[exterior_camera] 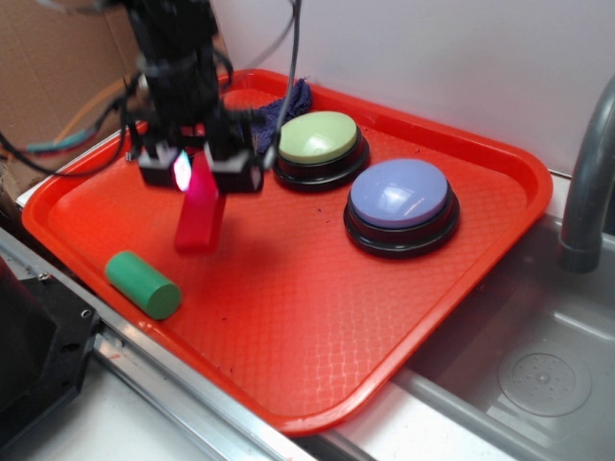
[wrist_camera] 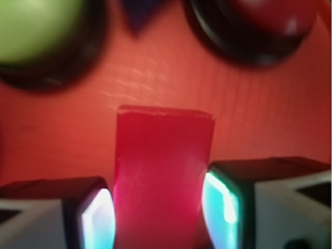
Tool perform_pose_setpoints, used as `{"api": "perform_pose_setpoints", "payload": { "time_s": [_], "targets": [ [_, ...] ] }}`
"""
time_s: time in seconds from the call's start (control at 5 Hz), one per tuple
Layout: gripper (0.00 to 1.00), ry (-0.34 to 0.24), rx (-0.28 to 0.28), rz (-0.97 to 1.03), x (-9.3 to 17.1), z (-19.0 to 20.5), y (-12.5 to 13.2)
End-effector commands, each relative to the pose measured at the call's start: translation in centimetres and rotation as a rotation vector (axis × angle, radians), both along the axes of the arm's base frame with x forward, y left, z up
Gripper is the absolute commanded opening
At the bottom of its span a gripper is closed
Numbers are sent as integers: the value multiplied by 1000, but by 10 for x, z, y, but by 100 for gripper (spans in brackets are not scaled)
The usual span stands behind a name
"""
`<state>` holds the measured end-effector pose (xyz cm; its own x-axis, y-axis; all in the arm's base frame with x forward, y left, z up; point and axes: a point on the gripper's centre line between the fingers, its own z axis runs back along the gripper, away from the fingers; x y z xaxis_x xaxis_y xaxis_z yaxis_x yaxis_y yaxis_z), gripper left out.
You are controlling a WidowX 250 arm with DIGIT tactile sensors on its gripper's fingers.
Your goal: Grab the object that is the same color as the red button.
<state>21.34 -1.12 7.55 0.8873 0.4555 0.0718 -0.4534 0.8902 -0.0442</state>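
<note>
The red block (wrist_camera: 161,176) is found clamped between the fingers of the end effector (exterior_camera: 199,173), hanging just above the orange tray (exterior_camera: 317,317). Its long axis is judged near-vertical, slightly tilted, directly beneath the end effector.

An orange-red tray (exterior_camera: 500,173) with a waffle-textured floor lies on a white counter. A green cylinder (exterior_camera: 143,284) lies on its side near the tray's nine o'clock edge. A pale green dome button (exterior_camera: 318,137) on a black base sits toward twelve o'clock, and a lavender dome button (exterior_camera: 399,193) sits just beside it, toward two o'clock. A dark blue cloth (exterior_camera: 291,99) is bunched at eleven o'clock, touching the tray's far rim. A grey faucet pipe (exterior_camera: 588,182) rises at three o'clock, above a steel sink (exterior_camera: 538,375).
</note>
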Motion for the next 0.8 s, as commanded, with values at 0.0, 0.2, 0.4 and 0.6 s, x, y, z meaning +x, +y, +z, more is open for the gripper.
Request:
{"api": "perform_pose_setpoints", "payload": {
  "time_s": [0.0, 0.2, 0.4, 0.6],
  "targets": [
    [0, -91, 50, -288, 1, 109, 13],
    [0, -112, 94, -434, -8, 132, 15],
    [0, -144, 34, -505, -11, 140, 17],
    [0, -114, 8, -505, -7, 135, 22]
  ]
}}
